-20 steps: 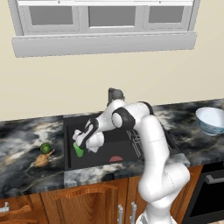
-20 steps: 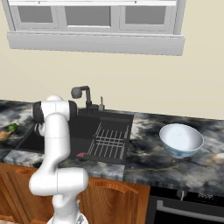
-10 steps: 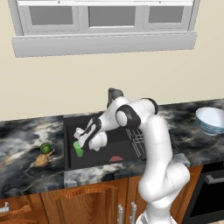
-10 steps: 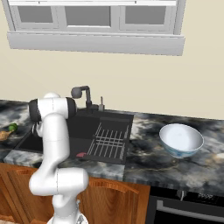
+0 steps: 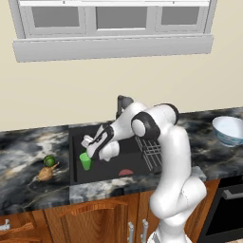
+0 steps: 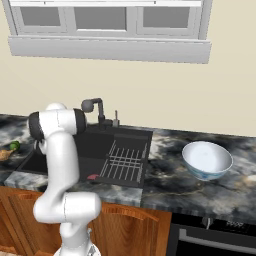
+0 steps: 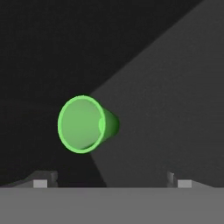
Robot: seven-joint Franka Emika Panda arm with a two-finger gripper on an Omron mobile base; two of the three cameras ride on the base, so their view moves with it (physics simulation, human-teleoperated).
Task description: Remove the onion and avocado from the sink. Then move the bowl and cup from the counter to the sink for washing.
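Down in the middle-left of the left base view, the gripper (image 5: 90,148) hangs over the left part of the black sink (image 5: 77,134), and its jaws are spread wide apart with nothing between them. Just below it stands the bright green cup (image 5: 85,161), upright on the sink floor near the basin's left wall, free of the fingers.

Through the hand view the cup (image 7: 84,124) sits left of centre, its open mouth turned toward the camera, the tapered body running away to the right. The two dark fingertips (image 7: 43,179) poke up at the bottom corners of that frame, far apart, and the cup lies above and between them, not touched by either.

On the marbled counter (image 5: 28,147) at the left of the left base view, the dark green avocado (image 5: 49,161) and the tan onion (image 5: 45,173) lie just beside each other, well outside the basin. The same pair shows at the far left edge of the right base view, avocado (image 6: 15,146) above onion (image 6: 4,154).

Over on the right, the pale blue bowl (image 5: 228,130) sits on the counter, well apart from the sink; in the right base view the bowl (image 6: 207,159) stands right of centre, beyond the wire rack (image 6: 125,161). A small red patch (image 5: 125,172) lies on the sink floor near its front edge. The dark faucet (image 6: 95,107) rises behind the basin.
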